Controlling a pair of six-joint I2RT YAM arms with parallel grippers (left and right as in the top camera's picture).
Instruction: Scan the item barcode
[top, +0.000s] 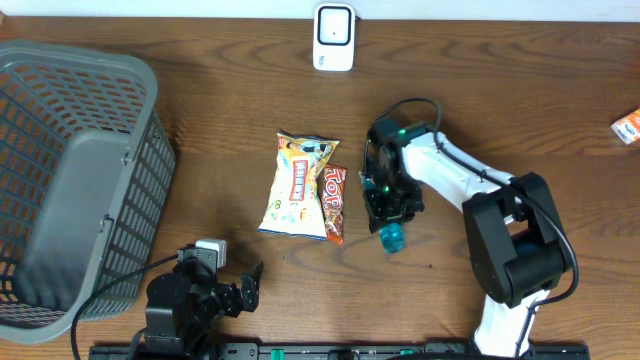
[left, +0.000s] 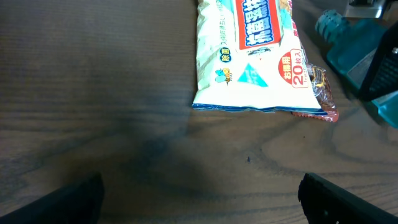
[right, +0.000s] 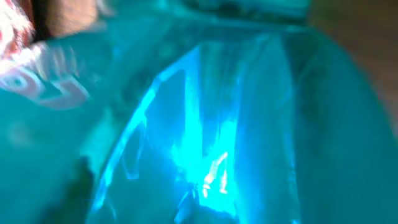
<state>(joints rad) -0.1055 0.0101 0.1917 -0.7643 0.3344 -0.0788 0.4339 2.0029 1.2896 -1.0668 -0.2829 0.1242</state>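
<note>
So the whole thing is sitting on a dark brown wooden table (top: 230, 90) with a visible grain, and a pale strip (top: 500, 8) is running along the far edge, can't tell if that's a wall or something else. A grey plastic basket (top: 150, 190) is taking up the left side. A white scanner (top: 333, 37) is standing at the far edge, about centre.

Mid-table, a yellow-white snack pack (top: 295, 185) is lying flat, with a red-brown pack (top: 335, 205) peeking out from under its right edge. A small orange packet (top: 627, 127) is poking in at the right edge, well apart from everything else.

The right gripper (top: 392, 205) is reaching down just right of the snack packs and looks to be clamping the teal bottle (top: 393, 238), whose end is sticking out towards the near side. The right wrist view is showing nothing but blurry teal, so the bottle is sitting right up against that camera.

The left gripper (top: 250, 288) is hanging near the front edge with its jaws spread wide, holding nothing, pointing towards the packs
</note>
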